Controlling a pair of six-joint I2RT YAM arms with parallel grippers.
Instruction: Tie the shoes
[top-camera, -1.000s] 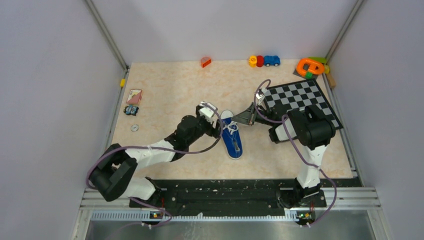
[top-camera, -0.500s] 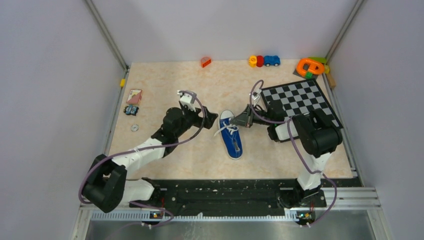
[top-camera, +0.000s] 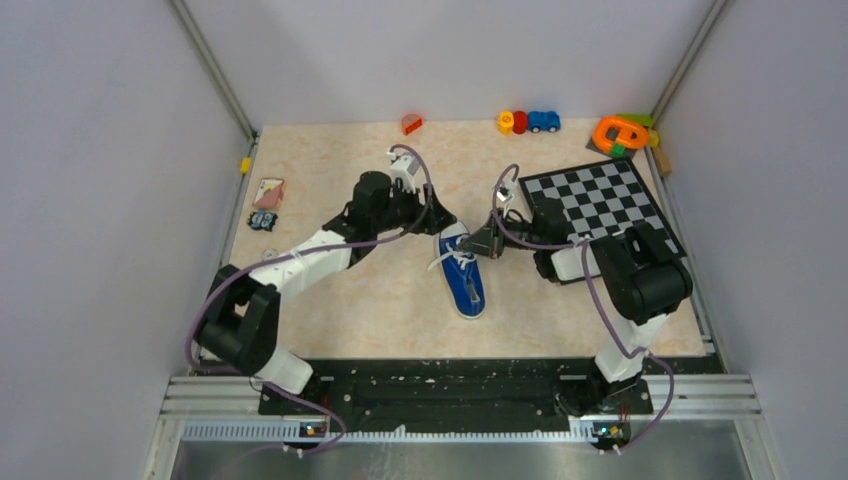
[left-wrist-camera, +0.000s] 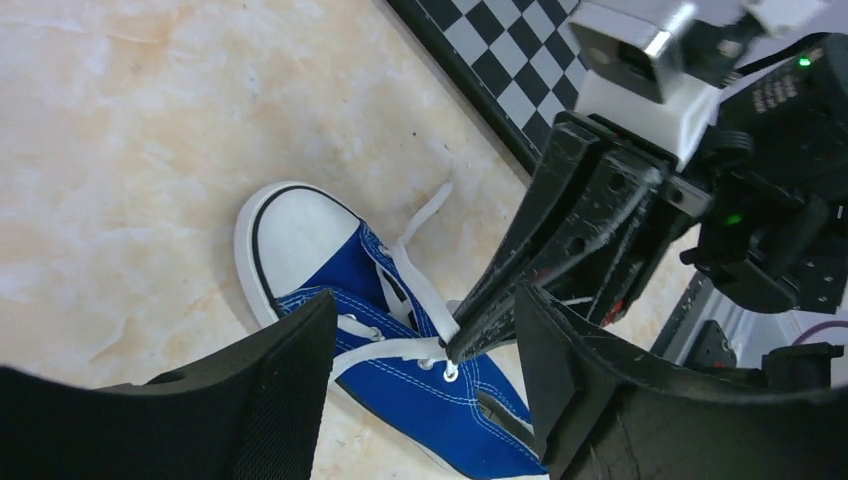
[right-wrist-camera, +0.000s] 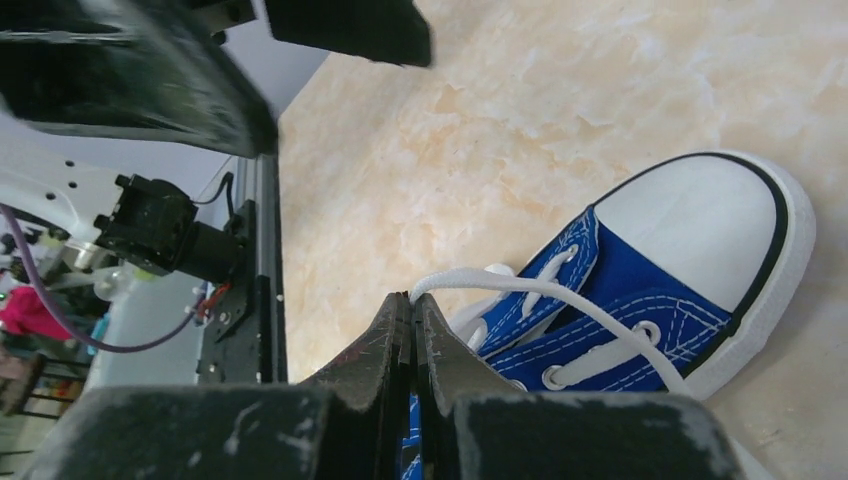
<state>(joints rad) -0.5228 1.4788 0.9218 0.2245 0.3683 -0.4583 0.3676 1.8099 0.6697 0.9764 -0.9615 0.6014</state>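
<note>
- Lying on the tan table (top-camera: 350, 300) a little right of middle, the blue sneaker (top-camera: 464, 272) points its white toe cap to the far side and its heel toward the arm bases; it has not shifted over the last second.
- The right claw (top-camera: 482, 246) reaches in from the right, its two fingers pressed tight together on a white lace (right-wrist-camera: 540, 290) that loops up from the eyelets over the tongue. It sits slightly nearer the arm bases than a second ago, closer over the shoe.
- The left claw (top-camera: 438, 220) has changed most: a second ago it was just beside the sneaker's left edge, half a second ago it had drawn back to the left, and it now hangs at the far left of the toe cap.
- Its fingers (left-wrist-camera: 250, 400) stand wide apart with nothing between them, framing the laces and the right claw's tip in the left wrist view.
- The left arm's elbow has swung further from the bases with that move.
- A checkerboard (top-camera: 600, 200) lies to the right of the sneaker, behind the right claw.
</note>
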